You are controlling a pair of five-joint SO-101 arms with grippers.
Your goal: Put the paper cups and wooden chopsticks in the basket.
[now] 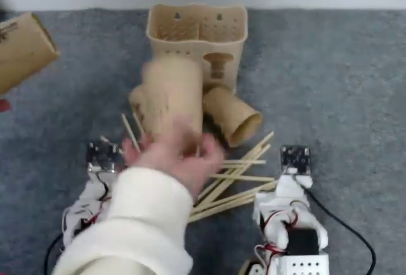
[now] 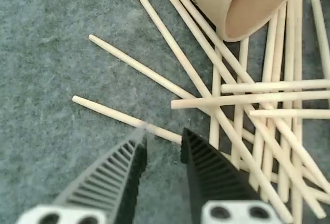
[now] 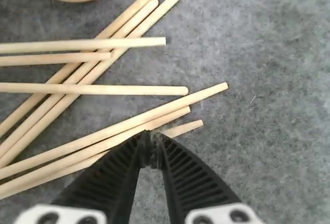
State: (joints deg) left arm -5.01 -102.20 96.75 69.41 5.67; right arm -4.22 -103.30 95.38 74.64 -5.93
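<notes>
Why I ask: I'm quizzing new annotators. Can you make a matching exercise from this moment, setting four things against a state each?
Things:
1 basket
2 paper cup by the chopsticks
3 left end effector
4 right end effector

States:
a shut
b lying on its side
c standing upright
d open

Pairs: 1-c, 2-b, 3-d, 4-a

Basket (image 1: 196, 31) upright, paper cup (image 1: 231, 115) tipped over, chopsticks (image 1: 238, 180) scattered beside
</notes>
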